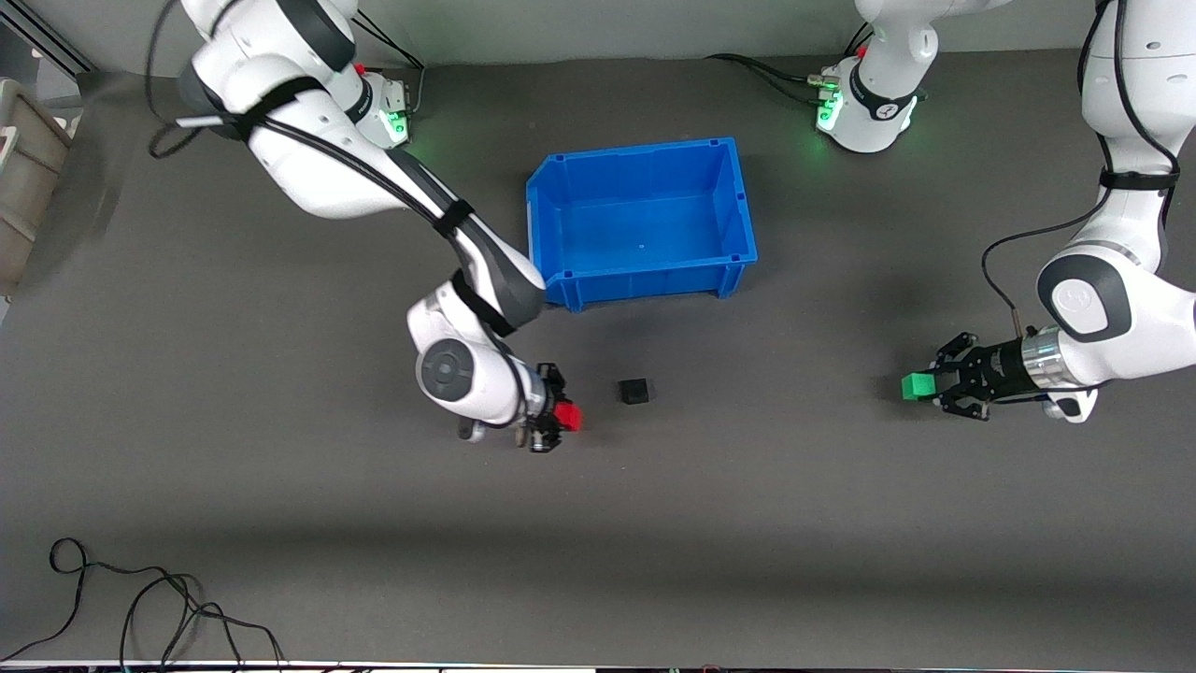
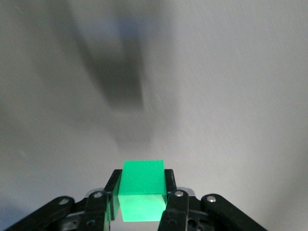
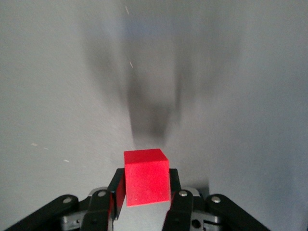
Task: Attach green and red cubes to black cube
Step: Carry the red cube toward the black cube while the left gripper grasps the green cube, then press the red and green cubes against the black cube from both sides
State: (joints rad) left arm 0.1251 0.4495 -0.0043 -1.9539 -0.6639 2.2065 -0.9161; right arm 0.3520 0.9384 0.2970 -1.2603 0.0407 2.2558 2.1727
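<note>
The black cube (image 1: 634, 391) sits on the dark table, nearer to the front camera than the blue bin. My right gripper (image 1: 563, 417) is shut on the red cube (image 1: 566, 416), held just beside the black cube toward the right arm's end; the red cube also shows between the fingers in the right wrist view (image 3: 146, 177). My left gripper (image 1: 925, 386) is shut on the green cube (image 1: 918, 386), held above the table toward the left arm's end; the green cube also shows in the left wrist view (image 2: 142, 190). The black cube is out of the left wrist view and shows partly in the right one, behind the right-hand finger.
An empty blue bin (image 1: 645, 279) stands in the middle of the table, farther from the front camera than the black cube. A loose black cable (image 1: 140, 608) lies at the table's front corner on the right arm's end. A grey container (image 1: 28, 178) stands at that end's edge.
</note>
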